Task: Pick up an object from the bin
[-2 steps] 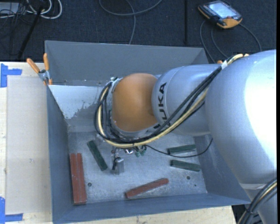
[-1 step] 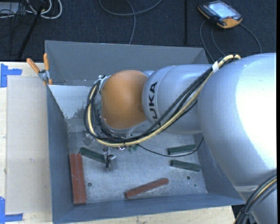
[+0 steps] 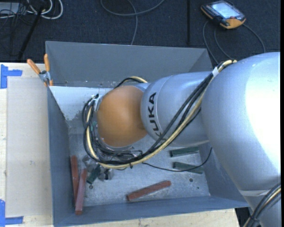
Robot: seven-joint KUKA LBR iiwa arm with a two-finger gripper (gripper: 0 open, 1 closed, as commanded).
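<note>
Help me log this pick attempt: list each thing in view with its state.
Gripper: low over the floor in the bin's left part, beside the upper ends of the left sticks.
Two long reddish-brown sticks: lying flat, close together, along the left wall.
Third reddish-brown stick: lying flat, slanted, alone near the front wall.
Two dark green flat strips: lying flat, apart from each other, right of the gripper.
</note>
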